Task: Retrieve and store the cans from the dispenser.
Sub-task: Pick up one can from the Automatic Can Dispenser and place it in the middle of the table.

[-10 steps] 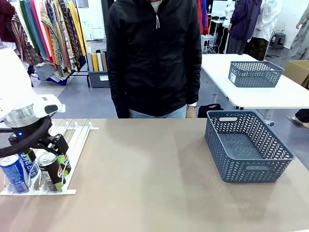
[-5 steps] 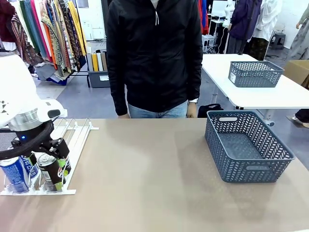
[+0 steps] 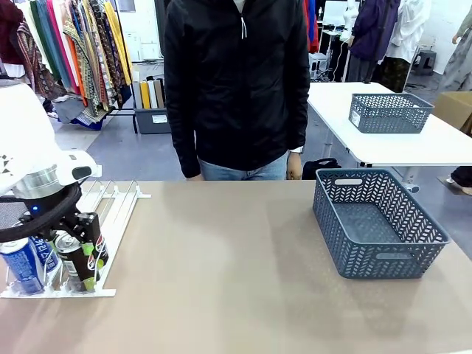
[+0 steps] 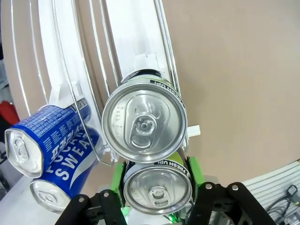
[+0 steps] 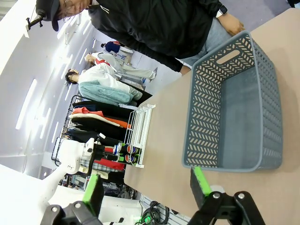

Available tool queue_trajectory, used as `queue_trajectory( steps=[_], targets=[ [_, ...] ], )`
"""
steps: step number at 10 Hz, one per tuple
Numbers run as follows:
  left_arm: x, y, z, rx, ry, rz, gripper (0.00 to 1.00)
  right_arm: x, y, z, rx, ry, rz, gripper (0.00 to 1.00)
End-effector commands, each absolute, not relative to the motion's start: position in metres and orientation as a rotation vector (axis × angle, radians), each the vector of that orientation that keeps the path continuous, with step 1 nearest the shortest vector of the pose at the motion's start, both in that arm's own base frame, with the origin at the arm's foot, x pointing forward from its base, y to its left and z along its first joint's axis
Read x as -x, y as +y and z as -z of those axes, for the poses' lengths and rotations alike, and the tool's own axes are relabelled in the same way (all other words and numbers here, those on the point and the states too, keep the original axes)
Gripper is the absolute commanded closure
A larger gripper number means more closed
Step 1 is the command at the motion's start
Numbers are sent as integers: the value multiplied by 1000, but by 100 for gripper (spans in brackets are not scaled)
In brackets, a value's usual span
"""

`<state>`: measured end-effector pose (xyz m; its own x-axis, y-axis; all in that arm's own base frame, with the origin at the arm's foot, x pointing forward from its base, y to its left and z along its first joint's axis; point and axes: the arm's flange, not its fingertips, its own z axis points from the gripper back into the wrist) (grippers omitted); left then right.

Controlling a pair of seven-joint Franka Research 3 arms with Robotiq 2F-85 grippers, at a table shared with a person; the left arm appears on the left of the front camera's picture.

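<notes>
A: What does the left gripper point(image 4: 156, 182) have, closest to its own camera?

B: Its jaws are drawn in on the front dark can point(image 4: 157, 192). A green pad point(image 4: 117, 183) lies against each side, just under the silver top. That can stands at the low end of the dispenser point(image 4: 133, 37), in the outermost lane.

A: And just past it?

B: A second dark can point(image 4: 143, 121) follows in the same lane. Whether the two touch, the wrist view cannot settle. In the next lane over lie two blue cans point(image 4: 47, 140) with white lettering, one behind the other.

A: What does the front view add?

B: The place on the table point(image 3: 221, 295). The dispenser sits at the robot's near left, and the left arm comes down over its front end. There the fingers cover only a little of the gripped can, and the wrist view shows its top plainly.

A: The right gripper point(image 5: 146, 187)?

B: Its own camera shows the fingers wide apart, holding nothing, above the near edge of the table. Beyond them lies the grey-blue basket point(image 5: 206, 108), well apart from the dispenser. Farther off, that view catches the left arm over the cans.

A: Farthest of all?

B: A person point(image 3: 236, 81) in a black jacket stands at the far side, arms hanging down, between dispenser and basket
</notes>
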<state>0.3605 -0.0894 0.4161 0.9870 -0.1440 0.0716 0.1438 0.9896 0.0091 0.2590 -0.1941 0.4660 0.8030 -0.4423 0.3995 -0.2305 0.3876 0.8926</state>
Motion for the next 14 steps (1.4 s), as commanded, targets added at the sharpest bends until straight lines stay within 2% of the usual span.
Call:
queue_trajectory(
  steps=[1, 4, 10, 12, 14],
  targets=[
    [-344, -80, -400, -20, -90, 144, 100, -258, -195, -467, -1200, -668, 142, 0],
    [-336, -78, -428, 24, -102, 144, 100, -258, -195, -467, -1200, -668, 142, 0],
    [-300, -58, -600, 63, -294, 126, 100, -258, -195, -467, -1200, -668, 142, 0],
    [-287, -46, -617, 106, -330, 147, 100, -258, -195, -467, -1200, -668, 142, 0],
    [-279, -31, -616, 172, -295, 132, 100, -258, -195, -467, -1200, -668, 142, 0]
  ],
)
